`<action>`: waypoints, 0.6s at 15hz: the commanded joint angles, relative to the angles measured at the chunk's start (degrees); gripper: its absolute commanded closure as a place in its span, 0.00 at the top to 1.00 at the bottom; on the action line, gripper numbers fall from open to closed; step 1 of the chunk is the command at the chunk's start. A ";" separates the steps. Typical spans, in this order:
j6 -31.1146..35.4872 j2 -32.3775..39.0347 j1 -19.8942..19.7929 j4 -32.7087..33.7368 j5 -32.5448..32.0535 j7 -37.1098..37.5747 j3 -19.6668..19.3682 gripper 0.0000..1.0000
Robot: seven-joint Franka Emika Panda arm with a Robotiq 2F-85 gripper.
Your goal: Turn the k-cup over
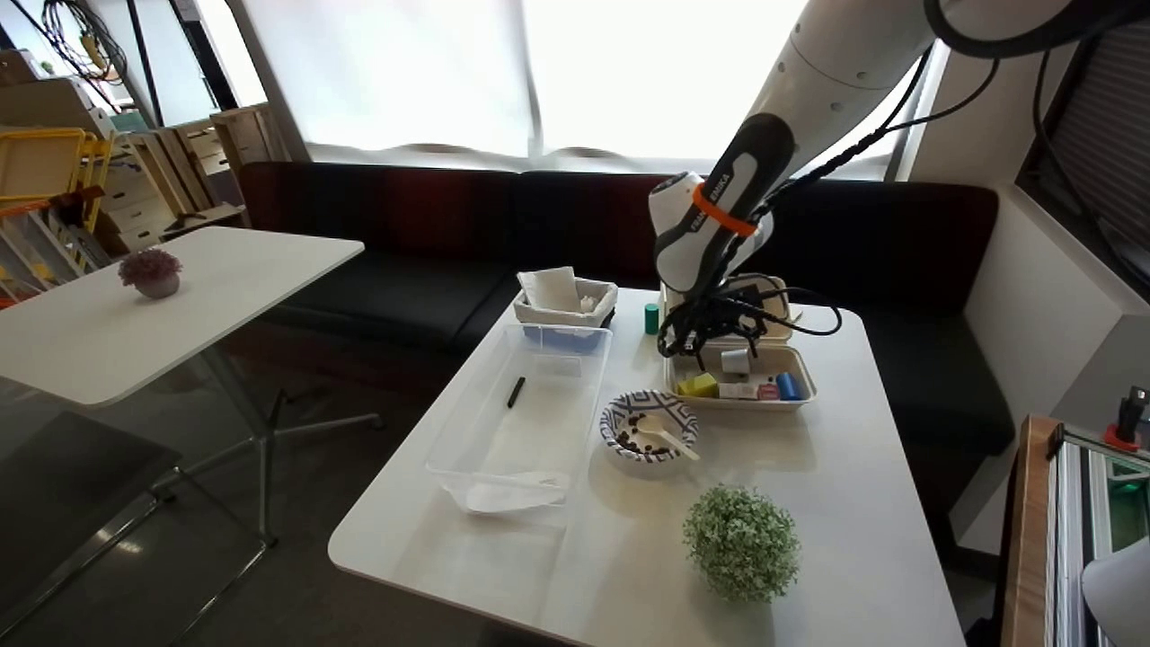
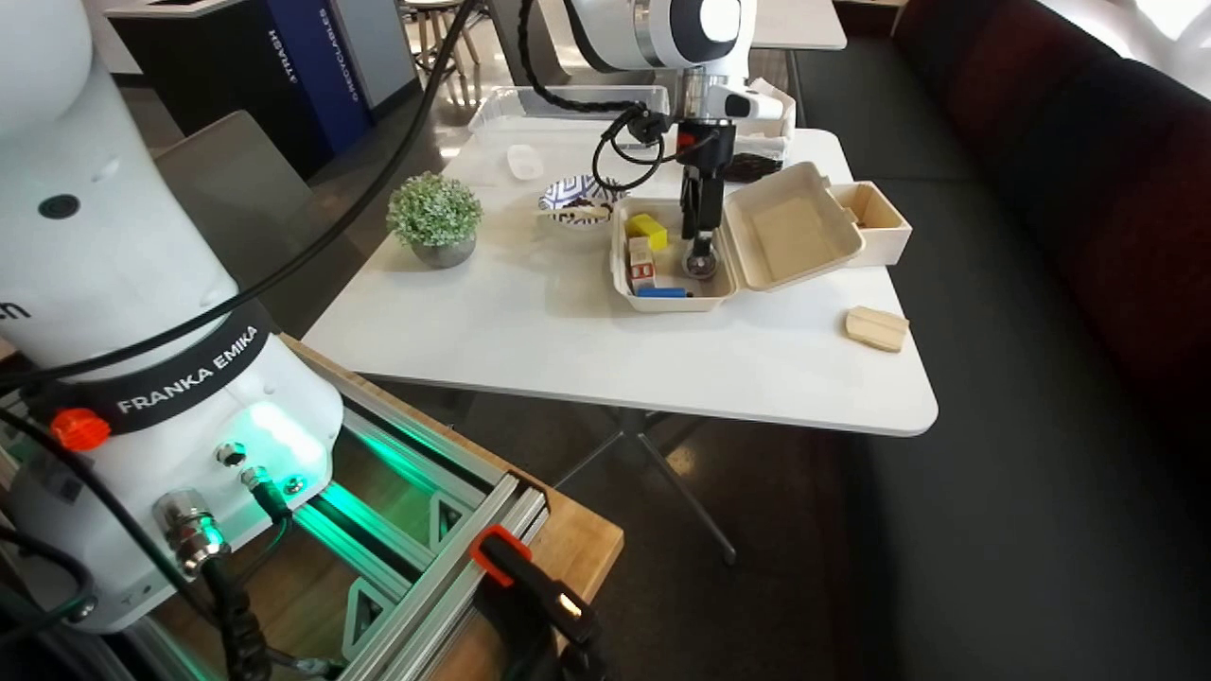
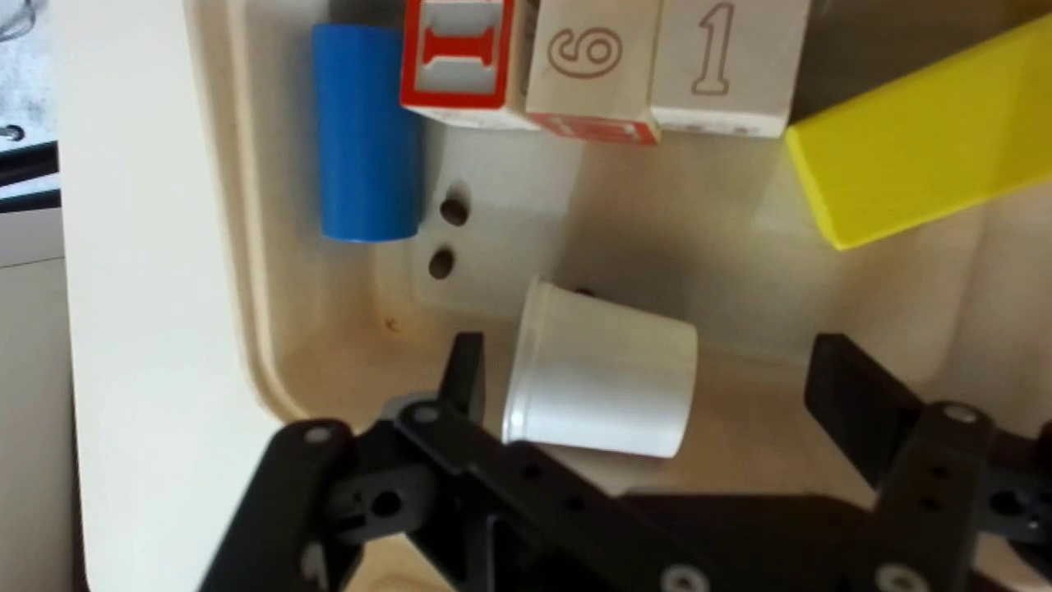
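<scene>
The white k-cup (image 3: 604,374) lies on its side in the bottom of an open beige clamshell box (image 3: 246,247). Its rim faces left in the wrist view. It also shows in both exterior views, as a white cup (image 1: 735,362) and as a round foil-like end (image 2: 701,264). My gripper (image 3: 657,370) is open above the box, with one finger near the rim and the other further off beyond the base. In the wrist view no finger visibly touches the cup. The gripper also points down over the box in an exterior view (image 2: 700,235).
The box also holds a blue cylinder (image 3: 368,131), several lettered blocks (image 3: 592,57), a yellow block (image 3: 920,131) and small dark beans (image 3: 454,211). The box lid (image 2: 795,227) stands open. Nearby are a patterned bowl (image 1: 649,427), a clear bin (image 1: 517,422) and a plant (image 1: 742,544).
</scene>
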 commanded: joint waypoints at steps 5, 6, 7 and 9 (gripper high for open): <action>14.41 -7.84 -10.08 -12.00 16.57 -17.96 7.56 1.00; 16.32 -8.55 -11.77 -13.22 19.86 -21.42 9.02 1.00; 17.63 -9.20 -13.06 -14.30 22.58 -24.16 9.98 1.00; 18.77 -10.33 -15.61 -15.91 26.91 -29.35 11.76 1.00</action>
